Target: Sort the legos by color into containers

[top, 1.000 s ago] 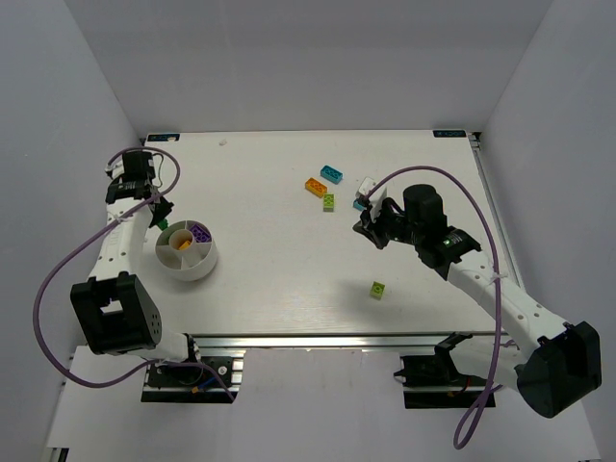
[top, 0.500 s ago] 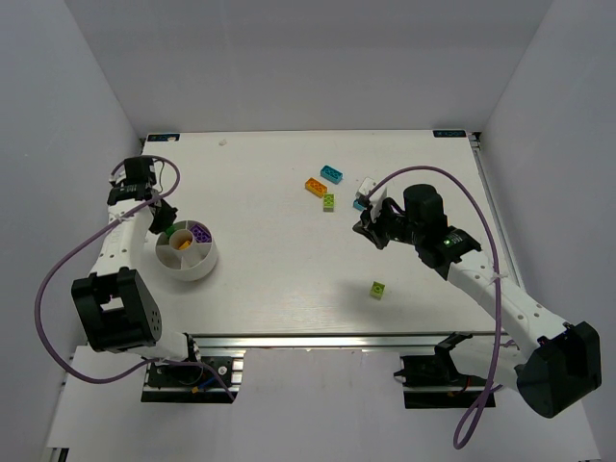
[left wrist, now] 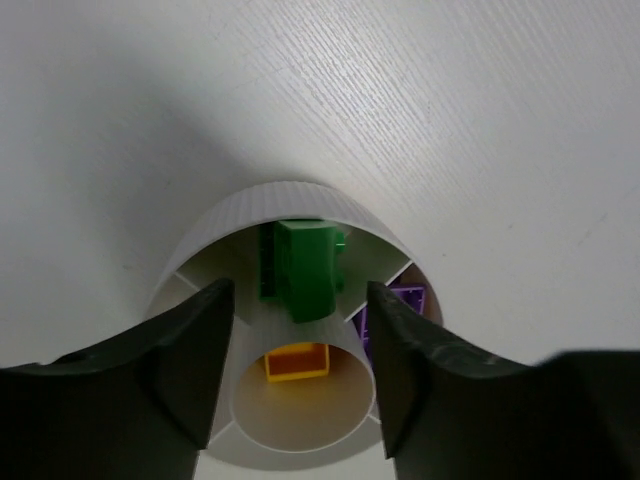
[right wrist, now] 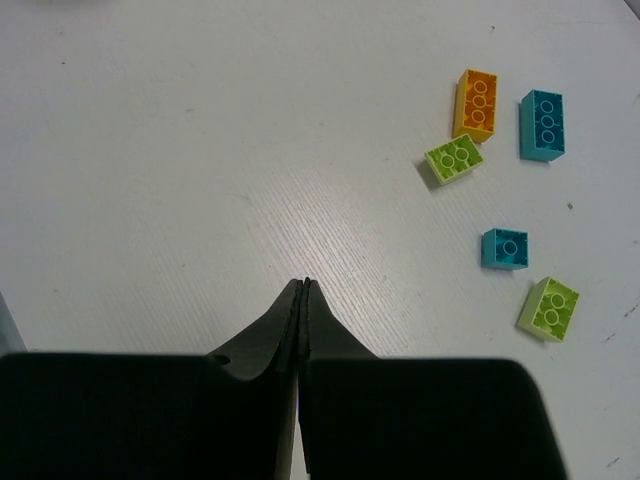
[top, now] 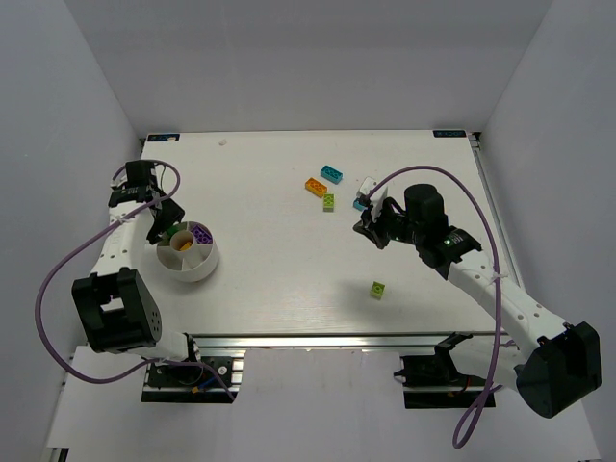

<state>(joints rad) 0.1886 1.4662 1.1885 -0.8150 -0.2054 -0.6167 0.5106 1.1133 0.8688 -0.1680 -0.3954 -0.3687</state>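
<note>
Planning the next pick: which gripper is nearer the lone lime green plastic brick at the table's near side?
Right. The right gripper is just beyond the lone lime green plastic brick; the left gripper is far left, over the round white bowl.

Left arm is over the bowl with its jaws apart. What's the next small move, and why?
Probably raise the left gripper straight up off the bowl: its jaws stand open, and the dark green brick seems to rest in a wedge compartment, touching neither finger.
</note>
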